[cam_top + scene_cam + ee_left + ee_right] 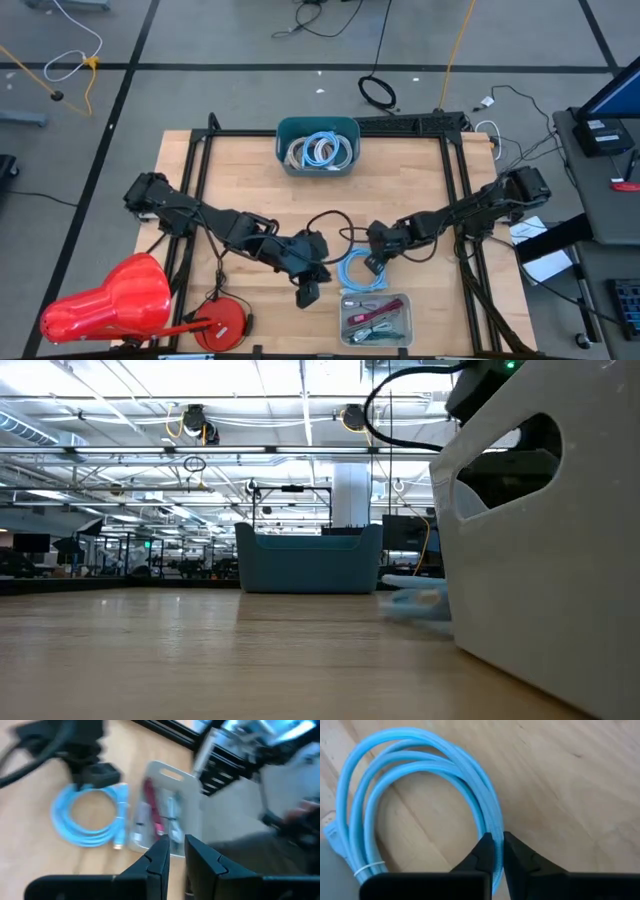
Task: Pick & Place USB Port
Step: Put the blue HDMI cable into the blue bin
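Note:
A light-blue coiled USB cable point(360, 272) lies flat on the wooden table; it also shows in the right wrist view point(415, 795) and the left wrist view point(90, 817). My right gripper point(375, 262) point(498, 845) stands over the coil's right side, shut on its strands. My left gripper point(308, 290) point(172, 852) hovers part open and empty to the left of a grey tray point(402, 305) point(192, 815), which holds small red and grey parts. A teal bin point(318, 128) at the far edge holds more coiled cables. My right gripper pinches the outer strands of the blue coil point(492, 827) between its two fingers, coming from above and pointing down. The fingers lie across the strands. The rest of the coil rests flat on the table, and a white tie point(370, 867) binds it.
A red lamp-like object point(110, 300) and a red round base point(225, 322) sit at the near left corner. Black cables point(330, 222) loop across the table's middle. The black frame rails point(195, 170) run along both sides. Bare wood lies between the bin and the arms.

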